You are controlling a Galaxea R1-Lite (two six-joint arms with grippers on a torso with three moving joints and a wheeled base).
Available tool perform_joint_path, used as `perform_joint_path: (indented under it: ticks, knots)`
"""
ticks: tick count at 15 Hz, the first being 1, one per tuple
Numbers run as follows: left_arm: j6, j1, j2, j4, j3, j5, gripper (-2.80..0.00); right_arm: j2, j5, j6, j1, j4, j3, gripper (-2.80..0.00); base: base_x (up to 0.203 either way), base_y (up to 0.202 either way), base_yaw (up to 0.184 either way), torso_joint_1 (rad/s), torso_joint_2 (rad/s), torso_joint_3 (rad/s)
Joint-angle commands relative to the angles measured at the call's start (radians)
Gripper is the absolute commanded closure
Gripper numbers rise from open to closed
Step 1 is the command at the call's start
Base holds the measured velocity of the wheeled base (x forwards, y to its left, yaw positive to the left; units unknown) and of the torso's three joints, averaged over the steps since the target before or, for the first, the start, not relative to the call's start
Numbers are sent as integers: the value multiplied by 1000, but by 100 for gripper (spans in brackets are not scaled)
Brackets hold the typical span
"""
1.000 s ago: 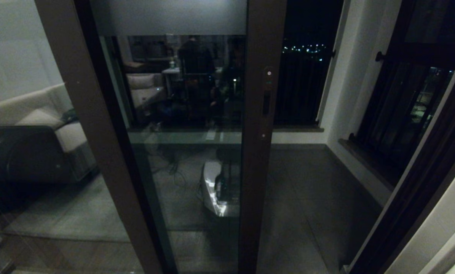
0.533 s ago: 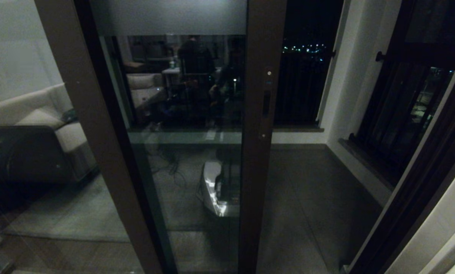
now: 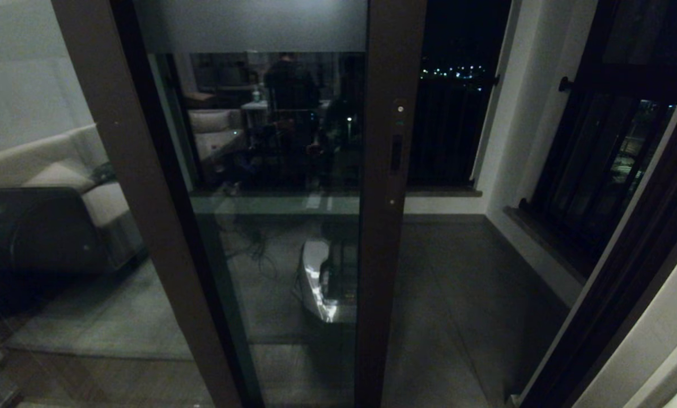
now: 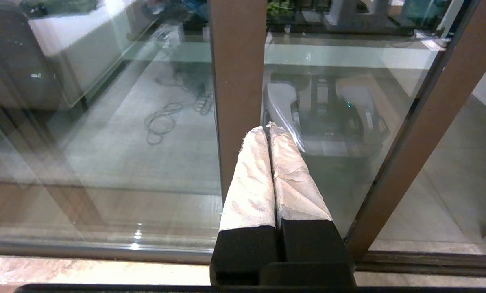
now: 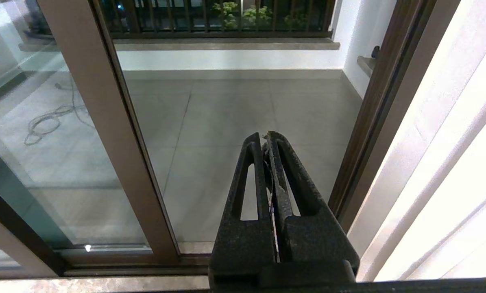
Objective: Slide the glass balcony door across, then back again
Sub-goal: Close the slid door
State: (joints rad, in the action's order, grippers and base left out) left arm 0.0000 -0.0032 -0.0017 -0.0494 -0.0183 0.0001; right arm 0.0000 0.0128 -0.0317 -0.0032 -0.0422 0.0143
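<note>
while nothing is touching the glass at this moment, the job looks to me either barely started or close to over, and the scene alone won't settle which. going from the left of the head view: the handle-less glass panel fills the left side, a pale sofa showing in it. next comes the glass balcony door, its pane in the middle of the frame with the frosted band across the top, and its brown stile standing just right of centre, the slim black recessed handle a little above mid-height. right of that stile the doorway stands open onto the tiled balcony floor, with the fixed door jamb slanting down the far right. so the door sits partway along its track, overlapping the fixed panel, with a gap left to the jamb.

neither arm shows in the head view. in the left wrist view the left gripper is low in the middle of the frame, its taped fingers pressed together with nothing between them, pointed at the bottom of a brown stile. in the right wrist view the right gripper is likewise pinched closed and empty, aimed at the open gap and the floor tiles.

my guess: both arms are parked low, and any remaining slide would need a reach up to the handle.
</note>
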Motion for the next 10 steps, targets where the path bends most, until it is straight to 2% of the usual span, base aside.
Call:
perform_joint_path:
  ticks: [1,4,6,10]
  knots:
    - [2,0,0,-1,0,0,0,2,0,17,0,-1,1,0,0,0,0,0,0,0]
    - [2,0,0,-1,0,0,0,2,-15,9,0,4,5,0,0,0,0,0,0,0]
    - [1,0,0,-1,0,0,0,24,-9,-25,0,7,110,0,0,0,0,0,0,0]
    - [0,0,0,-1,0,0,0,319,107,-34,0,14,331,0,0,0,0,0,0,0]
